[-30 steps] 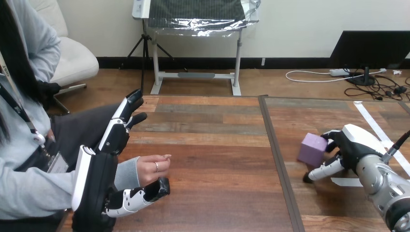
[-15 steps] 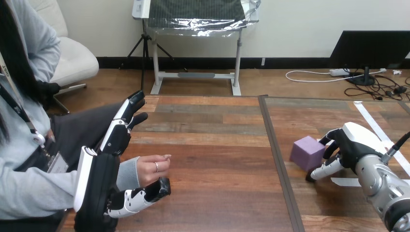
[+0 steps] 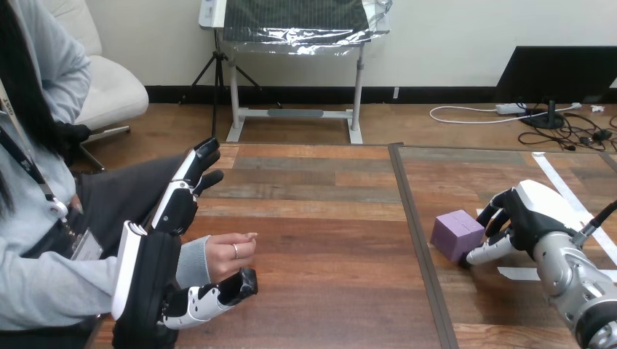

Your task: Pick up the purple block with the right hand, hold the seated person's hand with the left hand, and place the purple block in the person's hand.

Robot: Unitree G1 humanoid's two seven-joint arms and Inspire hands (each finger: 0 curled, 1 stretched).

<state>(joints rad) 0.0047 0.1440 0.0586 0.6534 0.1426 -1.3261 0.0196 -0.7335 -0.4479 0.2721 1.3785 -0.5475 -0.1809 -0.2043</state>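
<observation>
Pickup step, grasp unsecured: small purple cube block (image 3: 457,234) on wooden tabletop (image 3: 327,218), touching loosely curled right robot hand (image 3: 525,217) along its right side, not enclosed. Left robot hand (image 3: 149,273) spread wide beside person's hand (image 3: 227,252), thumb underneath, gripping nothing. Next, probably: close round block, lift, carry left.

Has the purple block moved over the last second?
Yes. The purple block has slid left, closer to the table's dark seam, with the right hand beside it.

free: bare table (image 3: 327,240) between purple block (image 3: 456,234) and person's hand (image 3: 229,254) | obstacle: left hand (image 3: 156,276) just beside person's hand
</observation>
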